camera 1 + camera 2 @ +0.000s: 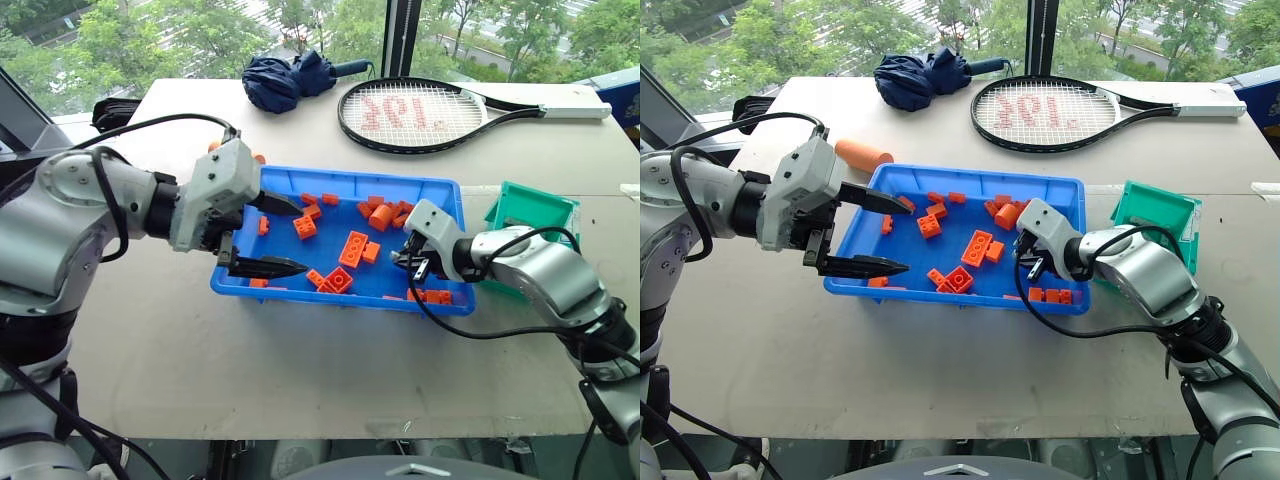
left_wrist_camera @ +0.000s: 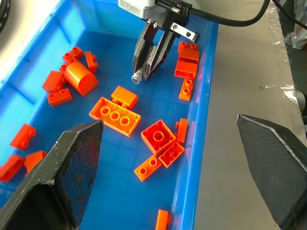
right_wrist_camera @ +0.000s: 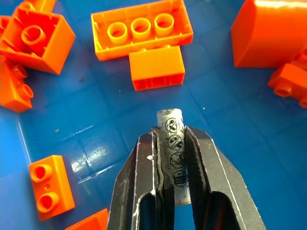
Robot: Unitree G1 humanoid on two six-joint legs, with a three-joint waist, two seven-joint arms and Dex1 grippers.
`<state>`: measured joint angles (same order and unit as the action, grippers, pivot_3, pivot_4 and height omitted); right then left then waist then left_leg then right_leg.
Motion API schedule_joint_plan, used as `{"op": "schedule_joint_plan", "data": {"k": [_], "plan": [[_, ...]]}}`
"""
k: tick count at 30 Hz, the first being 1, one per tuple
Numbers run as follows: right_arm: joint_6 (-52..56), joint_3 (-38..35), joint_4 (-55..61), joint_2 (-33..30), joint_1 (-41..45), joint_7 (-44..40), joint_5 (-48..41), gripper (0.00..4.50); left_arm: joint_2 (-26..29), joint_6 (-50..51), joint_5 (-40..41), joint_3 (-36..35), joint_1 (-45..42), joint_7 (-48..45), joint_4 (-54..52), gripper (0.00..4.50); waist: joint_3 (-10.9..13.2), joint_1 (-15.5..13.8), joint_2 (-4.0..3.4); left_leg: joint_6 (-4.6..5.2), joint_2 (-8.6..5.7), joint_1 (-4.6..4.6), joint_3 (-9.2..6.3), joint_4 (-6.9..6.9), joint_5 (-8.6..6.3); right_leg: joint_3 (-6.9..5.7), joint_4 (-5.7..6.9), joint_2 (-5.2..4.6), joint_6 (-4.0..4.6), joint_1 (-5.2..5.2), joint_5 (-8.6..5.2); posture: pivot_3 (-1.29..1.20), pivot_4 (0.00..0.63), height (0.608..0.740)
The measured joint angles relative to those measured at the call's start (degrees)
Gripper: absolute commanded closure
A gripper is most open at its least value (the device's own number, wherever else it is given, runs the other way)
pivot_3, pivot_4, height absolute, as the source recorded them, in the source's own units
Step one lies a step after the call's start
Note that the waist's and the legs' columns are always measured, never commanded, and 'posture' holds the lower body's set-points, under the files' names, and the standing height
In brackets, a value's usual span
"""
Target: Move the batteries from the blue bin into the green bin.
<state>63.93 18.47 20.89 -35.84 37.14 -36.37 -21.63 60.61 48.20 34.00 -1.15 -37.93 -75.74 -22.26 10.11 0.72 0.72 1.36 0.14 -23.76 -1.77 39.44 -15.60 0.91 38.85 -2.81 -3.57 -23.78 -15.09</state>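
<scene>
**Silver battery pinched in the right gripper over the blue bin**

Silver-grey and printed with small black symbols, one battery [image 3: 172, 153] sat clamped between the two black fingers of the right gripper [image 3: 171, 143], its rounded end poking out past the fingertips. Only this single battery could be counted; no other was visible among the bricks. It hung just above the floor of the blue bin [image 1: 330, 180], in the bin's right part, centre-right of the head view. The right arm reached in from the lower right of the frame, its wrist bent so the gripper pointed down and toward the left into the bin.

One green bin [image 1: 535, 205] stood just beside the blue bin's right end, at the right of the frame, behind the right forearm.

The left gripper [image 1: 270, 235] was held wide open, its two fingers spread far apart over the blue bin's left end, holding nothing. The left arm came in from the left edge of the frame with the gripper pointing right and slightly down.

Orange toy bricks [image 1: 352, 248] lay scattered across the blue bin, roughly twenty in all, with one larger rounded orange piece [image 2: 80, 79] among them. One orange cylinder [image 1: 862, 155] lay on the table just beyond the bin's far left corner. At the top of the frame lay one folded dark-blue umbrella [image 1: 290, 78] and one tennis racket [image 1: 415, 112].
</scene>
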Motion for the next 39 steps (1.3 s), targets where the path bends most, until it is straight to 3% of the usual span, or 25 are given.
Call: {"op": "schedule_joint_plan", "data": {"k": [8, 13, 21, 25, 28, 31, 39], "plan": [[11.97, -25.94, 11.08, -4.39, -1.12, 2.4, -6.36, 4.45, -8.15, -0.18, 2.42, 1.05, -5.16, 3.67, 2.12, 0.0, 0.0, -0.78, 0.02, 0.01, -0.05, -0.04, -0.02, -0.01, 0.0, -0.05, -0.02, -0.07, -0.01, 0.04, 0.0, 0.0, 0.15, 0.74], [14.46, -39.36, 11.63, -9.7, -8.18, 5.15, -5.11, 4.45, -16.6, -0.85, 4.51, 1.07, -10.95, 8.43, 5.94, 0.0, -0.01, -1.09, 0.03, 0.01, -0.05, 0.02, 0.07, -0.01, 0.0, 0.05, -0.01, -0.03, -0.01, 0.04, 0.0, 0.0, 0.15, 0.74], [11.2, -43.08, 9.31, -8.98, -15.61, 8.04, -3.4, 4.45, -24.39, -4.71, 4.44, 3.62, -15.17, 8.32, 9.92, 0.0, -0.01, 0.07, 0.03, 0.0, -0.03, 0.06, 0.12, -0.03, 0.0, 0.13, 0.02, 0.01, 0.0, 0.03, 0.01, 0.0, 0.15, 0.74], [7.71, -42.89, 7.5, -7.53, -17.59, 9.04, -2.99, 2.93, -25.14, -6.71, 4.17, 4.78, -15.7, 7.02, 10.88, 0.0, -0.01, 0.06, 0.01, 0.0, -0.02, 0.06, 0.13, -0.04, 0.0, 0.15, 0.01, 0.01, 0.0, 0.02, 0.0, 0.0, 0.15, 0.74], [5.52, -42.9, 7.31, -7.21, -19.34, 9.52, -2.78, 1.45, -25.13, -7.48, 4.13, 5.09, -15.68, 6.61, 11.75, 0.0, -0.01, 0.03, 0.01, 0.0, -0.01, 0.05, 0.13, -0.04, 0.0, 0.15, 0.0, 0.0, -0.01, 0.02, 0.01, 0.0, 0.15, 0.74], [1.36, -43.37, 7.46, -6.73, -21.24, 9.36, -2.64, 0.24, -24.89, -8.46, 3.35, 5.08, -14.59, 6.82, 11.81, 0.0, -0.01, 0.0, 0.01, 0.0, -0.01, 0.06, 0.13, -0.04, 0.0, 0.15, 0.0, 0.0, -0.01, 0.03, 0.01, 0.0, 0.15, 0.74], [-18.78, -48.81, 10.73, 0.34, -34.58, -0.86, -8.13, 0.24, -20.49, -9.11, 2.2, 1.83, -1.1, 9.44, 10.27, 0.0, -0.02, 0.01, 0.0, 0.0, 0.04, 0.07, 0.11, -0.08, 0.0, 0.15, -0.03, 0.0, -0.01, 0.03, 0.0, 0.0, 0.15, 0.74]]}}
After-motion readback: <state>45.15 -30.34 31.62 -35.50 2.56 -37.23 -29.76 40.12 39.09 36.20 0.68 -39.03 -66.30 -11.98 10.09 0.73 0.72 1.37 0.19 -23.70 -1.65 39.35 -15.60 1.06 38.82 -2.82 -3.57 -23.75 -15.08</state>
